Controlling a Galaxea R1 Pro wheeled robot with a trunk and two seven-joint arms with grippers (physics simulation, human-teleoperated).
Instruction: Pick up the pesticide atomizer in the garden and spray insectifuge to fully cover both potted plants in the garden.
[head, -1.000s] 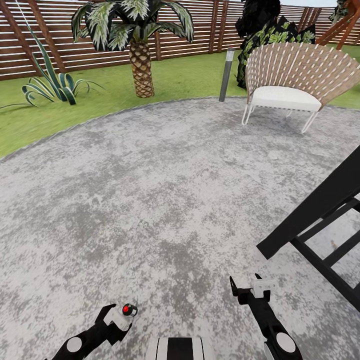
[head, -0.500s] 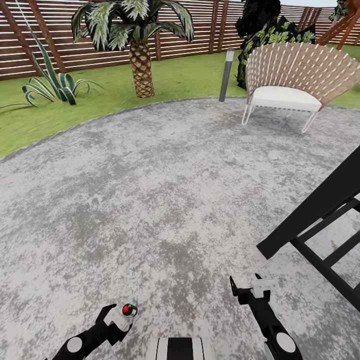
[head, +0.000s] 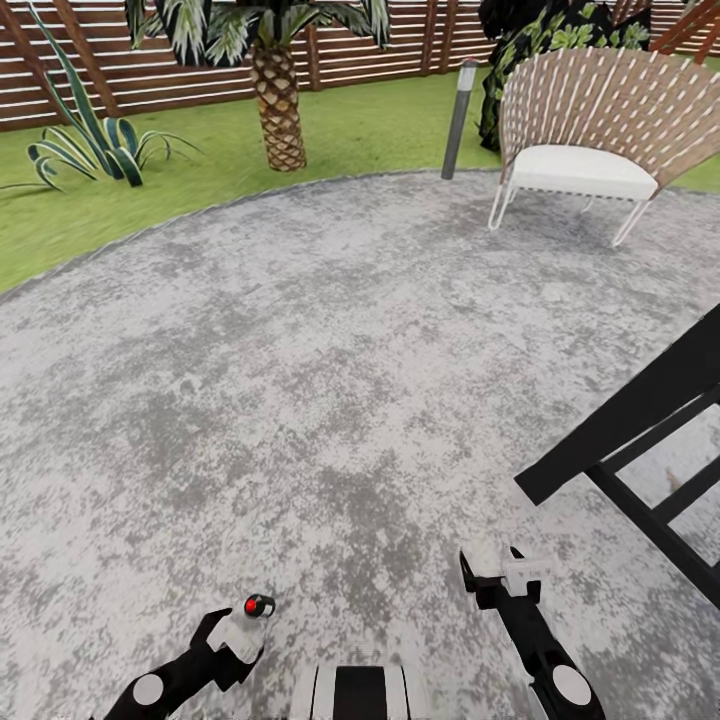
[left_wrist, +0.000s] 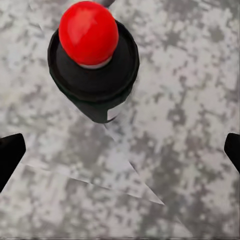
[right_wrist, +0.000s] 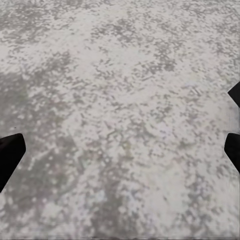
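At the bottom of the head view, two black robot arms are seen reaching forward over a round patio (head: 330, 350) of mottled grey paving. The left gripper (head: 232, 640) is held low above the paving with its jaws open. In the left wrist view, its fingertips (left_wrist: 10, 155) are seen at opposite edges, well apart. The spray bottle (head: 252, 615) is found right at this gripper, and no finger is seen pressing on it. From the left wrist view, the bottle (left_wrist: 92, 60) is seen from above as a red ball on a round black cap, with a dark body below. Whether the bottle stands on the paving or is touched by the gripper cannot be told.

The right gripper (head: 490, 565) is also held open, with nothing between its fingers. In the right wrist view, bare grey paving is seen between its spread fingertips (right_wrist: 10, 157). A black table frame (head: 640, 440) is seen just to the right of that arm.

Beyond the patio, a green lawn (head: 370, 130) is bordered by a brown slatted fence (head: 150, 70). One potted plant (head: 90, 150), a low rosette of pointed striped leaves, is placed on the grass at far left. A palm (head: 278, 110) with a scaly trunk is set near it. A slim grey lamp post (head: 458, 120) and a woven chair (head: 580, 130) with a white seat are found at the patio's far edge, with a dark leafy bush (head: 540, 40) behind the chair.
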